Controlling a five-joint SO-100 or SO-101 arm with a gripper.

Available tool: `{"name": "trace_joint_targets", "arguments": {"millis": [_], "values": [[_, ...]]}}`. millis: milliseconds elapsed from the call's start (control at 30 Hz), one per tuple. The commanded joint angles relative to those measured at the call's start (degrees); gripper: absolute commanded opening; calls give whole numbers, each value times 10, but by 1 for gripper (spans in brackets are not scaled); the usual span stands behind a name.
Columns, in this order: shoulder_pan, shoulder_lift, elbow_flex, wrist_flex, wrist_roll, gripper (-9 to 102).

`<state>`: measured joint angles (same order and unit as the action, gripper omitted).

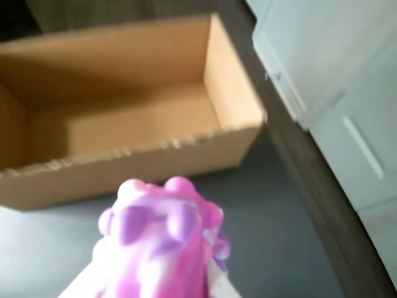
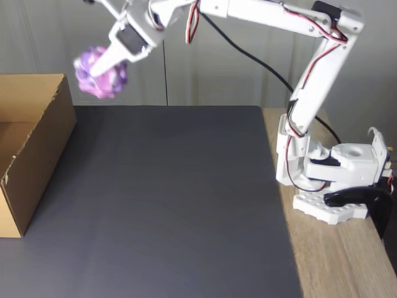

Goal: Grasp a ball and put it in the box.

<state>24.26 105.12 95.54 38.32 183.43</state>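
claw (image 2: 98,74): closed around the ball (image 2: 99,76), raised high off the counter (image 2: 167,198)
ball: in the claw's grip, in the air; bumpy purple-pink, blurred in wrist view (image 1: 158,242)
box (image 2: 28,146): open top, below and left of the claw in fixed view; ahead of the claw in wrist view (image 1: 124,105); inside looks bare
mat: dark grey, under claw, covers counter
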Motion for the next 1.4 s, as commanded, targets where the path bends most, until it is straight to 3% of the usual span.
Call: {"name": "trace_joint_targets", "arguments": {"millis": [0, 400, 800, 1033, 1367], "values": [[-18, 1, -80, 5, -7, 15], [-84, -227, -383, -11, -16, 16], [-83, -518, -749, -16, -43, 18], [-70, -549, -764, -18, -46, 23], [-62, -561, -764, -9, -59, 45]]}}
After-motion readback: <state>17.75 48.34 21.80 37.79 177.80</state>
